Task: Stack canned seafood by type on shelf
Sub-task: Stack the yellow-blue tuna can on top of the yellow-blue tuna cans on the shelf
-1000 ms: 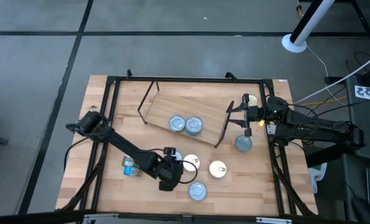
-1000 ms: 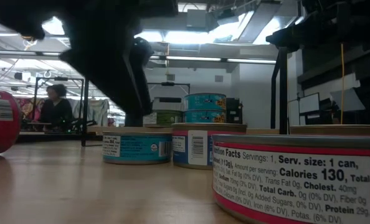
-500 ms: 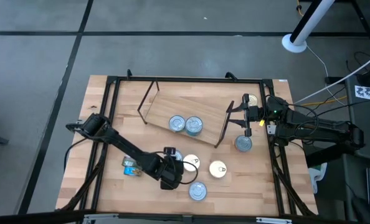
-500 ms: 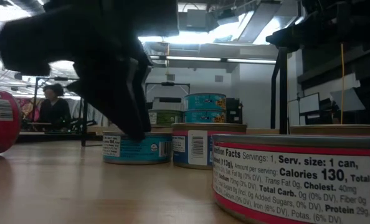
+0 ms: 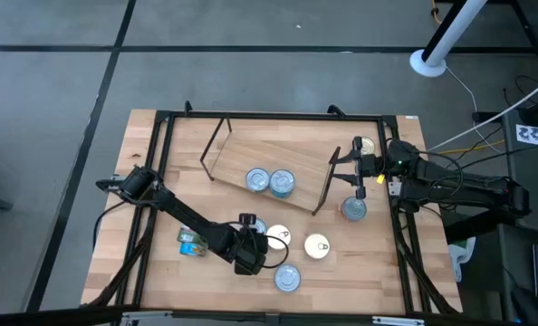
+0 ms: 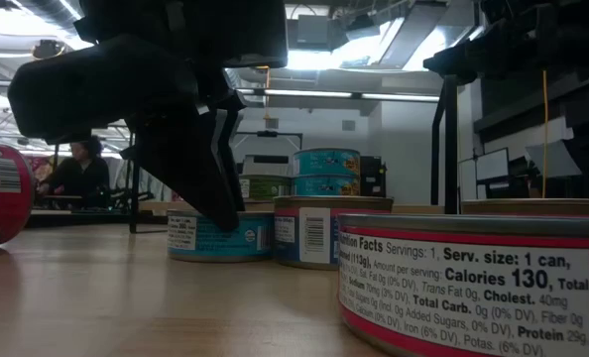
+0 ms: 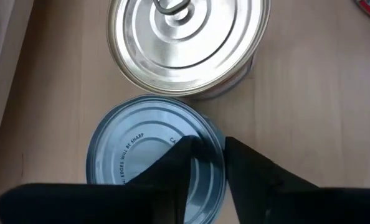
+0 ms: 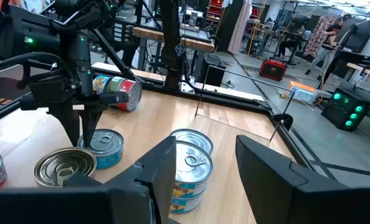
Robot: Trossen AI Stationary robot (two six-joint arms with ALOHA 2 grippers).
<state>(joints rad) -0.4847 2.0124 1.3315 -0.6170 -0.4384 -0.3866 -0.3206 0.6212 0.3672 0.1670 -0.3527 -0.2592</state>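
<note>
Left tool: the left tool was down at the front of the wooden tabletop, its dark fingers a narrow gap apart over the rim of a short round tin with a silver lid and teal side label; whether they clamped it could not be told.
Neighbouring tin: a tin with a ringed, pull-tab lid stood just beside it.
Right tool: the right tool hung by the shelf's right end, fingers apart, holding nothing.
Shelf: the light-wood board on black wire legs carried three tins, two of them stacked and touching the third.
Other tins: one gold-lidded tin and tins lying on their sides on the tabletop.
</note>
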